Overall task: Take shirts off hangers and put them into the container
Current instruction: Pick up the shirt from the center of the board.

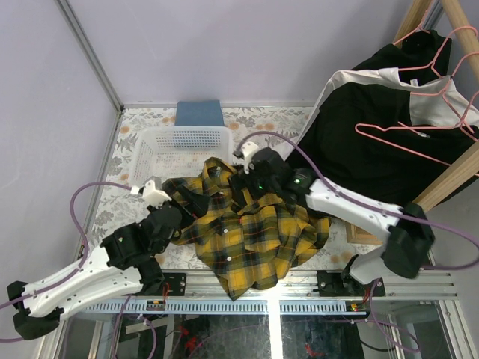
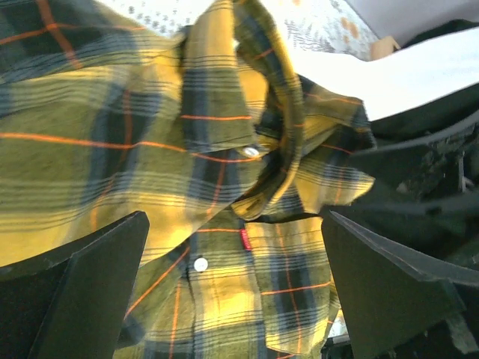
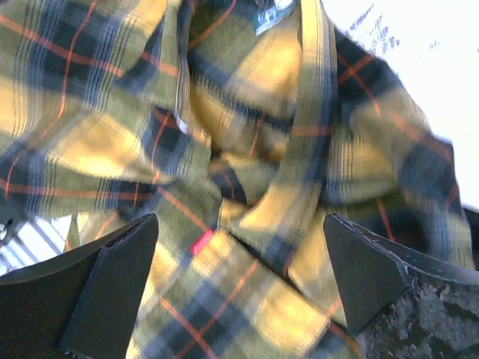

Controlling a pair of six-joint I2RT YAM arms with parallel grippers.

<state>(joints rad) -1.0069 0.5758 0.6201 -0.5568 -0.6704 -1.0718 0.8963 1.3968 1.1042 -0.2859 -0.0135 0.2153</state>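
Note:
A yellow-and-black plaid shirt (image 1: 247,235) lies crumpled on the table, in front of the white perforated container (image 1: 187,143), with its collar near the container's front rim. My left gripper (image 1: 174,203) stands open at the shirt's left edge; the left wrist view shows plaid fabric (image 2: 224,187) below the open left gripper (image 2: 236,288). My right gripper (image 1: 243,176) hovers open over the collar end, and the right wrist view shows folds of plaid (image 3: 247,149) under that gripper (image 3: 239,284). Black shirts (image 1: 374,149) and a white one (image 1: 367,78) hang at right on pink hangers (image 1: 441,82).
A folded blue cloth (image 1: 199,114) lies behind the container. A wooden rack (image 1: 449,176) slants along the right side and carries the hanging clothes. The plaid shirt's hem drapes over the table's near metal rail (image 1: 247,288).

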